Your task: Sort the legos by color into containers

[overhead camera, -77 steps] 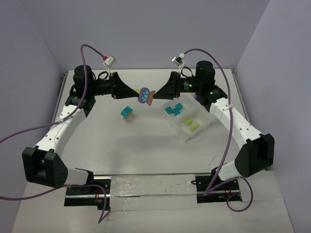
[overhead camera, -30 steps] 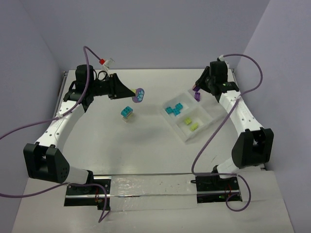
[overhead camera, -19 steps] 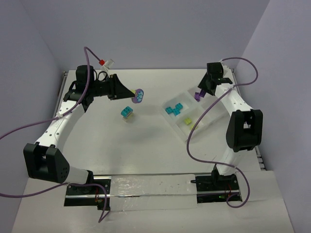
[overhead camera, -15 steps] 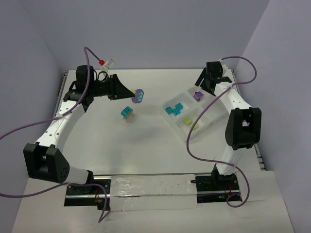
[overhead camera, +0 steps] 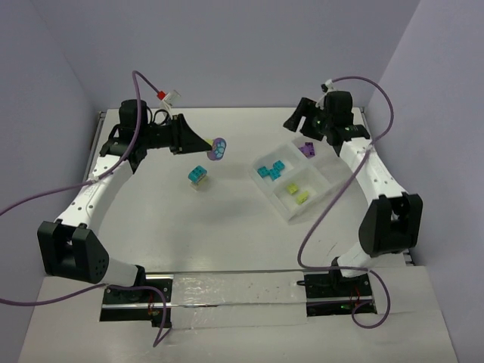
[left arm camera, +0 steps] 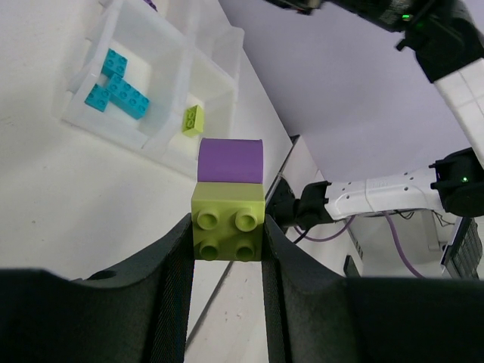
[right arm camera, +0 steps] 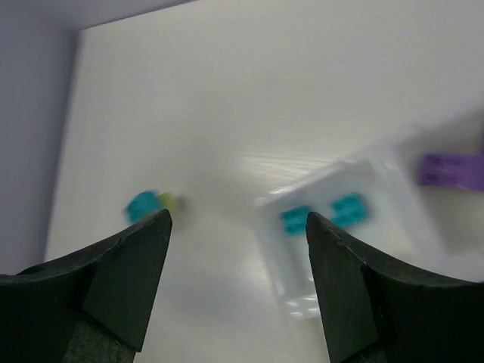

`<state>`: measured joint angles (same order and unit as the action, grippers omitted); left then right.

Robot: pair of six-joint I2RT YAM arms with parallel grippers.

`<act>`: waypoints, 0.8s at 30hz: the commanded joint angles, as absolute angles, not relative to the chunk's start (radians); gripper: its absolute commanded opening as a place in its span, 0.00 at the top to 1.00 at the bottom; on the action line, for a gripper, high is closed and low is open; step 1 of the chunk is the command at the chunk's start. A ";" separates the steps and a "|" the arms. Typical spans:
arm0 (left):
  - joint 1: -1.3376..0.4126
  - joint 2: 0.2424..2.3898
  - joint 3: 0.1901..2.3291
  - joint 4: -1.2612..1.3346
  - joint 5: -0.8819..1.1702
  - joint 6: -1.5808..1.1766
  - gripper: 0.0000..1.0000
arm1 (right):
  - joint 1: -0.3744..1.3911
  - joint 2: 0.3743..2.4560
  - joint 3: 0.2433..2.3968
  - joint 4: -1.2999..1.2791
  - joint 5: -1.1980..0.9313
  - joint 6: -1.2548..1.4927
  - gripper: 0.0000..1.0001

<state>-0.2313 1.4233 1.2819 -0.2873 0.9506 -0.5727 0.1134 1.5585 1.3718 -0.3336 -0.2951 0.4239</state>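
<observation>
My left gripper [overhead camera: 210, 144] hangs above the table's back left, shut on a stacked pair of legos, a lime brick [left arm camera: 228, 231] with a purple brick [left arm camera: 231, 160] on it. That held pair [overhead camera: 218, 148] is off the table. My right gripper [overhead camera: 293, 118] is open and holds nothing, raised behind the clear tray [overhead camera: 321, 181]. The tray's compartments hold two purple bricks [overhead camera: 306, 149], cyan bricks [overhead camera: 271, 171] and lime bricks [overhead camera: 296, 193]. A cyan-and-lime pair [overhead camera: 197, 177] stands on the table left of the tray. The right wrist view is blurred and shows open fingers [right arm camera: 128, 257] with that pair [right arm camera: 151, 204] below.
Purple cables arc over both arms. The table's back edge and side walls lie close behind both grippers. In the left wrist view the tray's dividing walls [left arm camera: 185, 64] separate the cyan bricks [left arm camera: 117, 83] from a lime brick [left arm camera: 192, 119].
My right gripper has opened and the purple brick it carried now lies in the tray's far compartment; the gripper has swung up and to the left. The left gripper has barely moved.
</observation>
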 commanded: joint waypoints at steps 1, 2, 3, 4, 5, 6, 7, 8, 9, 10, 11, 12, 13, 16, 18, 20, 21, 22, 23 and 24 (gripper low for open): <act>-0.259 1.449 1.312 -0.181 1.023 -0.618 1.00 | 0.223 1.437 1.366 -0.183 -0.737 0.379 0.18; -0.264 1.454 1.316 -0.169 1.028 -0.622 1.00 | 0.254 1.432 1.363 -0.174 -0.771 0.381 0.17; -0.268 1.459 1.324 -0.162 1.030 -0.624 1.00 | 0.279 1.430 1.362 -0.162 -0.797 0.385 0.16; -0.276 1.467 1.331 -0.162 1.035 -0.624 1.00 | 0.297 1.434 1.364 -0.153 -0.838 0.388 0.15; -0.281 1.475 1.338 -0.160 1.040 -0.625 1.00 | 0.320 1.439 1.369 -0.148 -0.867 0.394 0.14; -0.285 1.480 1.342 -0.158 1.044 -0.627 1.00 | 0.331 1.447 1.371 -0.142 -0.887 0.397 0.14; -0.291 1.483 1.345 -0.148 1.053 -0.634 1.00 | 0.343 1.460 1.381 -0.132 -0.908 0.406 0.14; -0.295 1.486 1.345 -0.134 1.064 -0.643 1.00 | 0.358 1.472 1.395 -0.124 -0.922 0.416 0.14; -0.298 1.488 1.342 -0.115 1.071 -0.650 1.00 | 0.369 1.482 1.404 -0.120 -0.927 0.419 0.14; -0.300 1.486 1.340 -0.092 1.076 -0.659 1.00 | 0.378 1.497 1.415 -0.119 -0.933 0.420 0.14; -0.301 1.483 1.337 -0.077 1.081 -0.670 1.00 | 0.384 1.516 1.427 -0.124 -0.941 0.421 0.14; -0.301 1.481 1.335 -0.062 1.087 -0.685 1.00 | 0.385 1.523 1.432 -0.119 -0.946 0.425 0.15; -0.301 1.480 1.332 -0.048 1.093 -0.696 1.00 | 0.387 1.532 1.435 -0.110 -0.957 0.434 0.15; -0.304 1.478 1.332 -0.026 1.110 -0.712 1.00 | 0.391 1.555 1.430 -0.069 -1.004 0.473 0.17; -0.307 1.477 1.333 -0.023 1.114 -0.713 1.00 | 0.399 1.568 1.431 -0.061 -1.015 0.481 0.17; -0.311 1.479 1.336 -0.023 1.118 -0.712 1.00 | 0.410 1.583 1.436 -0.049 -1.031 0.494 0.17; -0.314 1.479 1.337 -0.025 1.119 -0.710 1.00 | 0.415 1.587 1.435 -0.041 -1.039 0.499 0.19; -0.316 1.479 1.338 -0.027 1.120 -0.708 1.00 | 0.419 1.590 1.434 -0.034 -1.046 0.504 0.20; -0.317 1.478 1.336 -0.031 1.119 -0.704 1.00 | 0.422 1.591 1.428 -0.019 -1.056 0.518 0.22; -0.319 1.477 1.334 -0.034 1.118 -0.701 1.00 | 0.424 1.592 1.420 -0.001 -1.066 0.535 0.25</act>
